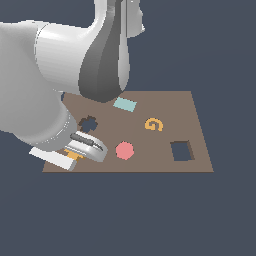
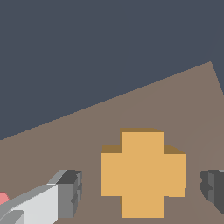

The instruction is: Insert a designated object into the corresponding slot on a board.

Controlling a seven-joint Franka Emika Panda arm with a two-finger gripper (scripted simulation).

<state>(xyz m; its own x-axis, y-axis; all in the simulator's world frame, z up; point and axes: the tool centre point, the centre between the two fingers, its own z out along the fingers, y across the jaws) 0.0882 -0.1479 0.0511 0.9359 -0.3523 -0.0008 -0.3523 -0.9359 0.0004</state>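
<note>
The orange-yellow cross block [image 2: 143, 173] lies flat on the brown board [image 2: 175, 100] near its corner. My gripper [image 2: 141, 189] is open and low over it, with one fingertip [image 2: 70, 192] on each side and a gap to the block on both sides. In the exterior view the gripper [image 1: 72, 157] is at the board's [image 1: 165, 107] front corner at the exterior view's left, and only a sliver of the cross [image 1: 73, 156] shows under the hand. The dark cross-shaped slot [image 1: 88, 123] is just behind the gripper, in full view.
A pink hexagonal piece [image 1: 124, 150], an orange G-shaped piece [image 1: 154, 124] and a light teal rectangle [image 1: 124, 104] lie on the board. A larger dark square cut-out [image 1: 181, 151] is at the exterior view's right. The arm's bulk hangs over the board's left part.
</note>
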